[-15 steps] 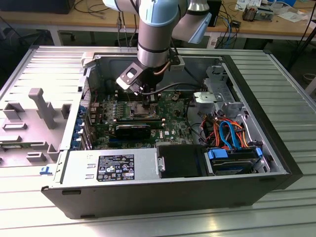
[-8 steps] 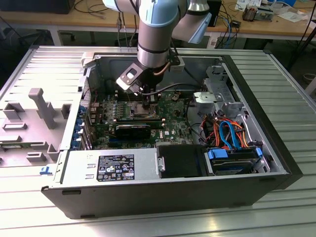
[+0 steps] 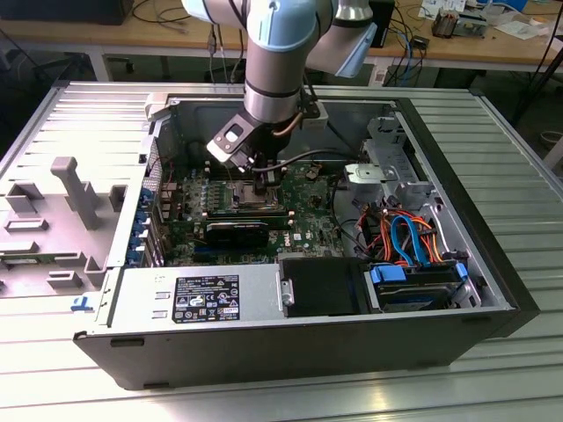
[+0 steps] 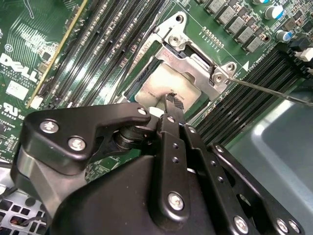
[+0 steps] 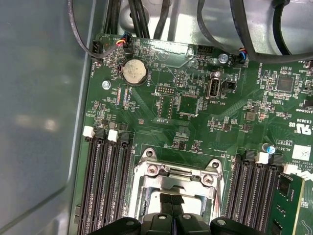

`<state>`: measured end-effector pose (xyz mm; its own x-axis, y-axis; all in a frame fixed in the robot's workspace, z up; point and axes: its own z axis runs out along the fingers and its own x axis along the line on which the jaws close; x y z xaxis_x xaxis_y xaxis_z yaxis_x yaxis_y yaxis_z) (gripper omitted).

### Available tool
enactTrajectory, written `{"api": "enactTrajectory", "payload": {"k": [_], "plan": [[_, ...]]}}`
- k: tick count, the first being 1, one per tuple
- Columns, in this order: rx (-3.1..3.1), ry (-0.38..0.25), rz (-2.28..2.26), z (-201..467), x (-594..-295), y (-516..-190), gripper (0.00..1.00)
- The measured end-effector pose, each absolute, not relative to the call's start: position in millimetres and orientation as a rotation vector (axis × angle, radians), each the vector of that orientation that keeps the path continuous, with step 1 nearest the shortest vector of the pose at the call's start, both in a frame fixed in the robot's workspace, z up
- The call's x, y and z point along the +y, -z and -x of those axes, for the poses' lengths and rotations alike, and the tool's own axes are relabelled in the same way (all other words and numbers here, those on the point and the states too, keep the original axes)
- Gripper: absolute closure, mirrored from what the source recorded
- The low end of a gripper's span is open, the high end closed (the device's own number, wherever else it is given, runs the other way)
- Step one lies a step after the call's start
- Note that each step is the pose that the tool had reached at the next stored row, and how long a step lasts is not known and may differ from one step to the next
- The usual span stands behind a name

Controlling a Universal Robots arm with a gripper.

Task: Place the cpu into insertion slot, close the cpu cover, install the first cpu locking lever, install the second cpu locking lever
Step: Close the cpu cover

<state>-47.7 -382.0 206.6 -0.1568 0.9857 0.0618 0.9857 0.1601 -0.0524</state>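
Observation:
The cpu (image 4: 166, 83), a flat square chip with a silver-grey top, lies in the insertion slot (image 4: 172, 28) on the green board. The silver cpu cover (image 4: 198, 62) lies down around it, and the chip shows through its window. My gripper (image 4: 173, 102) hangs straight over the socket with its black fingers together, their tips at the cover's near edge on the chip's top. A thin metal locking lever (image 4: 266, 91) sticks out sideways over the memory slots. In the first wrist view the fingertips (image 5: 166, 199) stand over the cover (image 5: 188, 182). The exterior view shows the gripper (image 3: 268, 178) deep inside the open case.
Long black memory slots (image 5: 105, 181) flank the socket on both sides. A black card (image 3: 237, 230) lies in front of the socket. The power supply (image 3: 202, 294) and a drive bay with blue and orange cables (image 3: 409, 237) fill the case's near side. Case walls (image 3: 132, 176) surround the board.

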Motion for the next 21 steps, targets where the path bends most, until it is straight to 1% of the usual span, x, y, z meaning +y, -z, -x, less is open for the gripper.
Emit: {"api": "enactTrajectory", "payload": {"k": [13,20,21], "plan": [[-2.331,0.003,1.986,52,-384,-204,0.89],[-2.331,0.006,1.986,53,-384,-209,0.89],[-2.331,0.006,1.986,53,-384,-220,0.89]]}}
